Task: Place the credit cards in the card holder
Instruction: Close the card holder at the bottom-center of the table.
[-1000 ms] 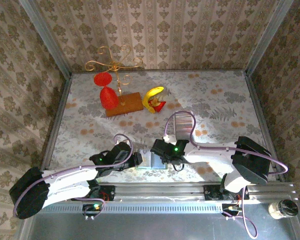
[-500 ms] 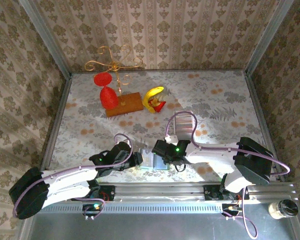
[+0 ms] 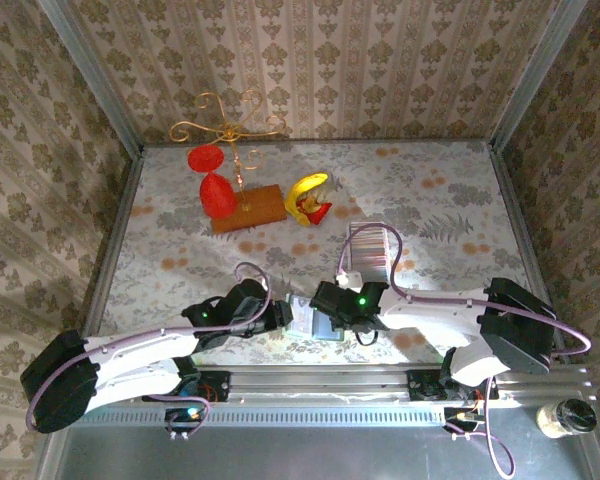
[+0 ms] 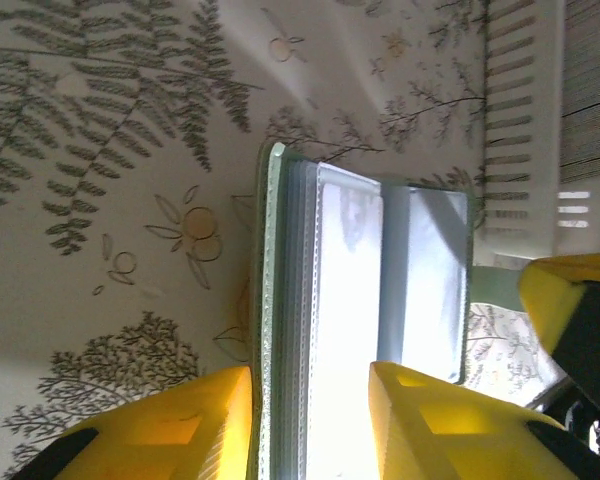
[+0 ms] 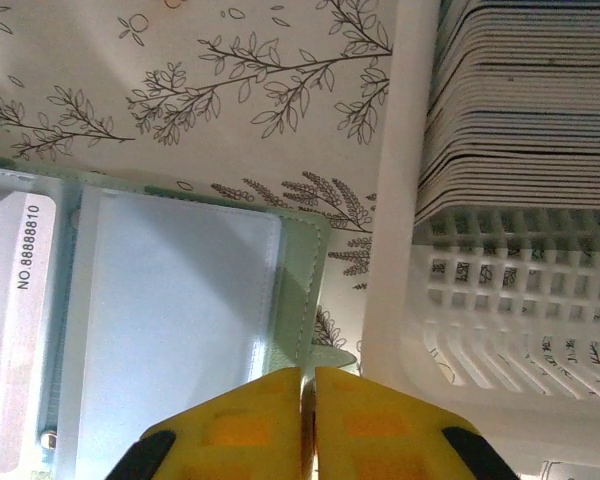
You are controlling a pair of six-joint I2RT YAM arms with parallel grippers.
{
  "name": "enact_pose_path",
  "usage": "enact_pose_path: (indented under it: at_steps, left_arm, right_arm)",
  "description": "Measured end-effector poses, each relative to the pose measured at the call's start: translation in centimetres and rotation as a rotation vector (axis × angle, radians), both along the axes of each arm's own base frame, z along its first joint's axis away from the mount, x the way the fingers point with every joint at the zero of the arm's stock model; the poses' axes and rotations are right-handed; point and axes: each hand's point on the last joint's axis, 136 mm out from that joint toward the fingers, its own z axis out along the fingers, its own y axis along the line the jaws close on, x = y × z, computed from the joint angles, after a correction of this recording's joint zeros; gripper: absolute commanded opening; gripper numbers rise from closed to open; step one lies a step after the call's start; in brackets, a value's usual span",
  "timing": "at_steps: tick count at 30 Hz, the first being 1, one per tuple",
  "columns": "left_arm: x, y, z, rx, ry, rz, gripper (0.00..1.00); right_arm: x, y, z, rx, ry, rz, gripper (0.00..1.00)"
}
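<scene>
The card holder [image 3: 305, 320] lies open near the table's front edge, its bluish-grey sleeves [image 5: 180, 320] facing up. Its green left cover [image 4: 270, 300] stands on edge. My left gripper [image 4: 310, 375] straddles that cover and the sleeves beside it, and its fingers are still part open around them. My right gripper [image 5: 308, 375] is shut on the green tab at the holder's right edge. One sleeve holds a numbered card [image 5: 20, 260]. The credit cards [image 3: 372, 248] form a ribbed strip [image 5: 520, 90] in a white basket [image 5: 400, 200] just right of the holder.
A gold wire stand with red ornaments on a wooden base [image 3: 245, 205] and a yellow banana with a red piece [image 3: 308, 195] sit at the back. Patterned walls enclose the table. A small jar [image 3: 565, 418] stands off the table at front right.
Both grippers and the card holder have shifted slightly right. The left gripper has moved closer onto the holder's left side.
</scene>
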Motion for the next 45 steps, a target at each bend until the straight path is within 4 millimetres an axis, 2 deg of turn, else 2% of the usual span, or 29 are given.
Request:
enact_pose_path:
  at_steps: [5, 15, 19, 22, 25, 27, 32, 37, 41, 45]
  left_arm:
    - [-0.2, -1.4, 1.1, -0.015, -0.018, -0.037, 0.36]
    - [-0.5, -7.2, 2.7, -0.058, -0.024, -0.155, 0.33]
    - [-0.6, -8.6, 3.0, -0.082, -0.027, -0.181, 0.32]
    - [-0.6, -8.6, 2.5, -0.067, -0.022, -0.179, 0.32]
    - [-0.3, -8.5, 2.2, -0.063, -0.022, -0.158, 0.26]
    - [-0.1, -8.9, 2.0, -0.076, -0.019, -0.149, 0.22]
    - [-0.1, -10.2, 0.7, -0.096, -0.002, -0.167, 0.21]
    - [-0.1, -10.6, -0.1, -0.091, 0.014, -0.171, 0.17]
    - [-0.2, -10.2, -0.1, -0.101, 0.014, -0.154, 0.13]
    - [-0.6, -7.9, 0.0, -0.093, 0.0, -0.119, 0.09]
  right_arm:
    - [0.0, 0.0, -0.3, 0.01, -0.004, -0.005, 0.04]
    - [0.1, 0.2, -0.3, 0.097, -0.034, -0.044, 0.0]
    - [0.1, 0.3, -0.3, 0.114, -0.038, -0.056, 0.0]
    - [0.0, 0.2, -0.3, 0.141, -0.043, -0.067, 0.0]
    - [-0.1, 0.1, -0.2, 0.161, -0.046, -0.07, 0.0]
    - [-0.2, 0.1, -0.2, 0.168, -0.045, -0.073, 0.0]
    - [-0.2, 0.1, -0.2, 0.196, -0.049, -0.087, 0.0]
    - [-0.3, 0.1, -0.2, 0.234, -0.058, -0.104, 0.0]
    - [-0.4, 0.4, -0.2, 0.24, -0.057, -0.096, 0.0]
    - [-0.6, 1.4, -0.4, 0.231, -0.055, -0.059, 0.0]
